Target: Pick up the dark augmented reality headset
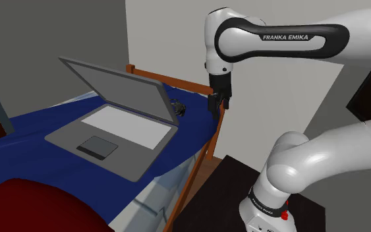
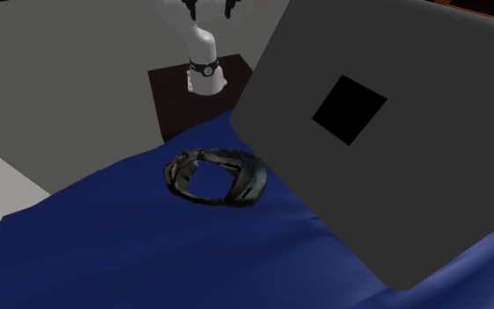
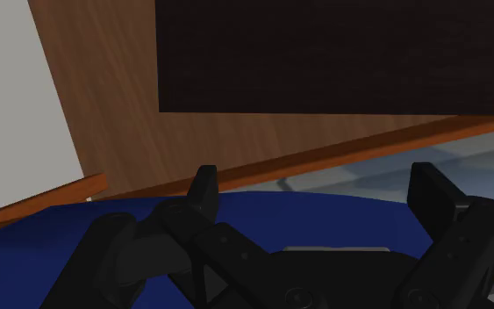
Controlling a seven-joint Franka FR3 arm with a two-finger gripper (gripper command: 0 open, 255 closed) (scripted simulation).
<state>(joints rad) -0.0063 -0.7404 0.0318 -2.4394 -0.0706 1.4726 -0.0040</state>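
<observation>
The dark augmented reality headset (image 2: 214,178) is a ring-shaped band lying flat on the blue bed sheet (image 2: 131,255), beside the laptop's raised lid. In the shoulder view the headset (image 1: 178,107) is a small dark shape just past the lid's right edge. My black gripper (image 1: 218,104) hangs over the bed's wooden corner rail, a little to the right of the headset and above it, not touching it. In the wrist view the gripper (image 3: 319,197) is open: its two fingers (image 3: 204,189) stand well apart over the sheet's edge with nothing between them.
An open grey laptop (image 1: 114,125) takes up the middle of the bed; its lid (image 2: 385,132) stands close beside the headset. The wooden bed frame (image 1: 203,158) runs along the far end and the right side. My dark stand (image 1: 227,191) sits on the floor next to it. A red cushion (image 1: 32,207) lies at the front left.
</observation>
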